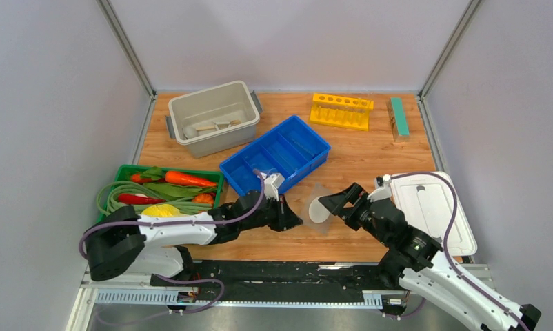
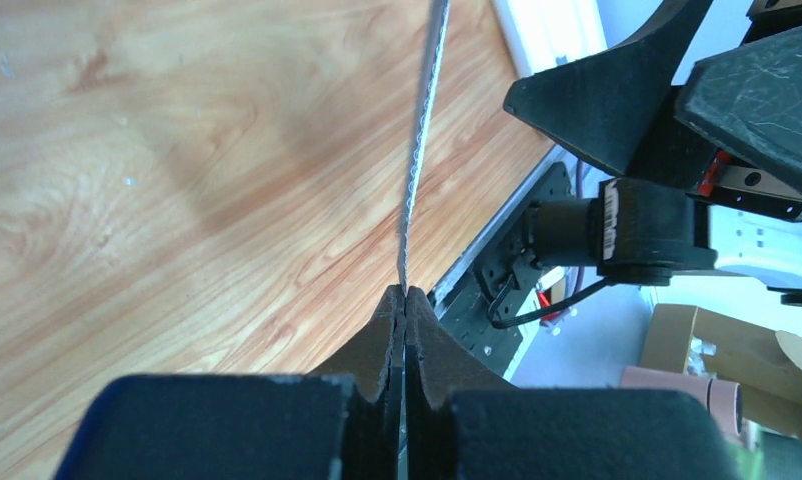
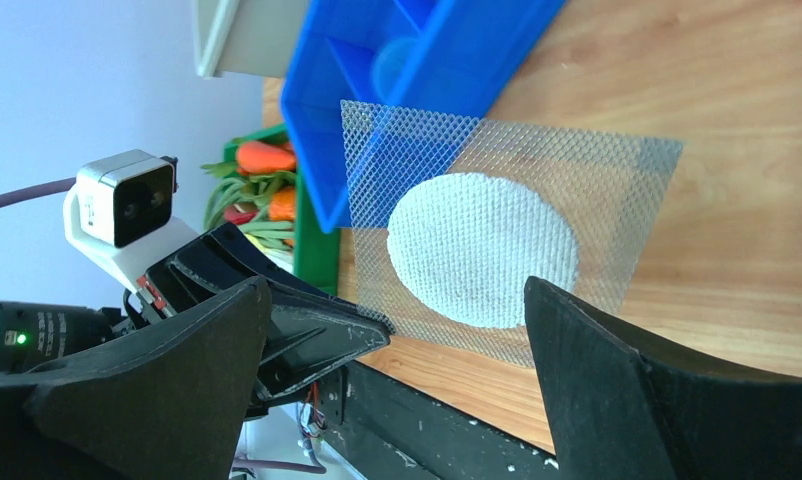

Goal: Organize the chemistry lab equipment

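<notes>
While the left gripper (image 2: 405, 295) pinches the left edge of the grey square mesh (image 3: 617, 190), lifted by the blue bin's (image 1: 277, 155) near-right corner, and the right gripper (image 3: 395, 290) gapes empty beside it, this light, bendy sheet seems best held by its bare border.

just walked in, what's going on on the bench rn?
The left gripper is shut on one edge of the grey square wire mesh with a white disc. It holds the mesh upright over the wooden table, on the near side of the blue plastic divided bin. The right gripper is wide open, facing the mesh but not gripping it. It looks like a handover between the arms, though that is a guess.
</notes>
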